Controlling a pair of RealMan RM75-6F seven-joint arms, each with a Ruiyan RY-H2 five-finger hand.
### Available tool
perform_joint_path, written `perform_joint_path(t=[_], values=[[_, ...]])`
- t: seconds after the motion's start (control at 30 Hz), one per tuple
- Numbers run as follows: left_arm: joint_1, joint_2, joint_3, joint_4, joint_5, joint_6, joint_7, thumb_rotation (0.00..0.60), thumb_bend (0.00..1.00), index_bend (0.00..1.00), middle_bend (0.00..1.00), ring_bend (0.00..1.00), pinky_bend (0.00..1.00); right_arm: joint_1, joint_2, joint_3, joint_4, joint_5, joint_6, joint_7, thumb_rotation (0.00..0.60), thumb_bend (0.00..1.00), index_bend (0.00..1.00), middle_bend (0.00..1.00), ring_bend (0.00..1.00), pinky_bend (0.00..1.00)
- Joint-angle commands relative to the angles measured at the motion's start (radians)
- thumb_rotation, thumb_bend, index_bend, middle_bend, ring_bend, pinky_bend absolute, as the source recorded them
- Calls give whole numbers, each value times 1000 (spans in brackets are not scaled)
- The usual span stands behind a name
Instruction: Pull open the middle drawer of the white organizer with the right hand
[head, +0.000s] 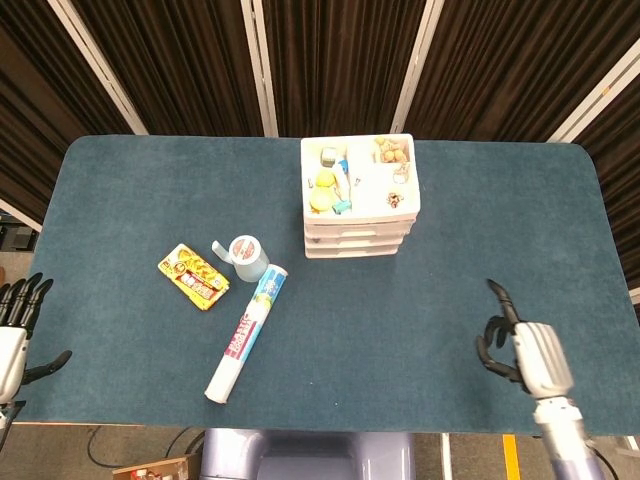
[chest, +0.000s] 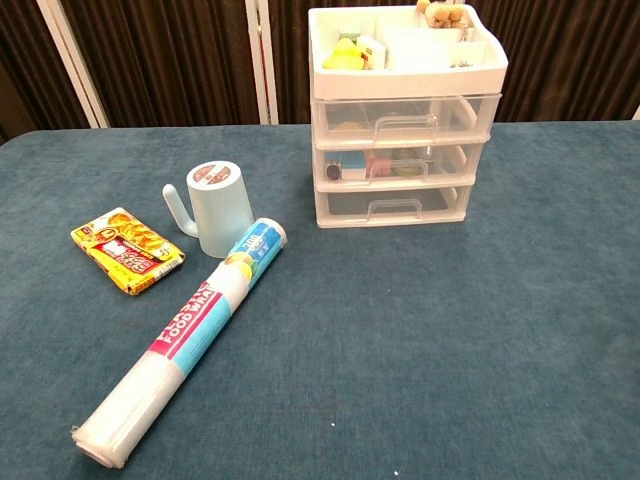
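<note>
White plastic, thin-walled, clear at the drawer fronts: probably light, stiff and a little slick. Stands as the white organizer (chest: 405, 120) toward the far middle of the blue counter (chest: 470, 330), three drawers stacked under an open top tray full of small items. Faces the robot squarely in the chest view.

Look to the middle drawer (chest: 345, 165): fully closed, flush with the ones above and below, with small coloured bits visible through the front. Take hold at the moulded clear handle (chest: 398, 158) in the centre of that front, hooking fingertips under or behind its lip rather than pinching the smooth face.

Expect little resistance from the drawer itself, but judge the whole unit light enough to slide or tip forward if tugged hard or off-centre. Pull straight, level and slowly.

Right robot hand (head: 525, 350): raised over the near right of the counter, well apart from the organizer, fingers mostly curled inward with one reaching forward, gripping nothing. Left robot hand (head: 12, 325): at the near left edge, fingers straight and spread, empty.

Off to the left, the roll's far end close to the organizer: pale blue mug (chest: 220, 205), roll of food wrap (chest: 190, 340), snack packet (chest: 127, 250).
</note>
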Motion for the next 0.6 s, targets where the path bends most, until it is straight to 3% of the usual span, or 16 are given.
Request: perform_joint_path(t=[0.03, 0.3, 0.6], values=[[2, 3, 0, 1, -1, 2, -8, 600, 1, 0, 0, 0, 36, 129, 12, 92, -160, 234, -184, 38, 600, 648, 0, 813, 771, 890], [2, 11, 2, -3, -2, -3, -28, 600, 1, 0, 0, 0, 36, 256, -75, 209, -223, 524, -291, 109, 600, 668, 0, 814, 773, 890], [-3, 19, 0, -3, -1, -9, -49, 600, 2, 0, 0, 0, 36, 364, -189, 280, -162, 732, -292, 99, 600, 669, 15, 814, 773, 890]])
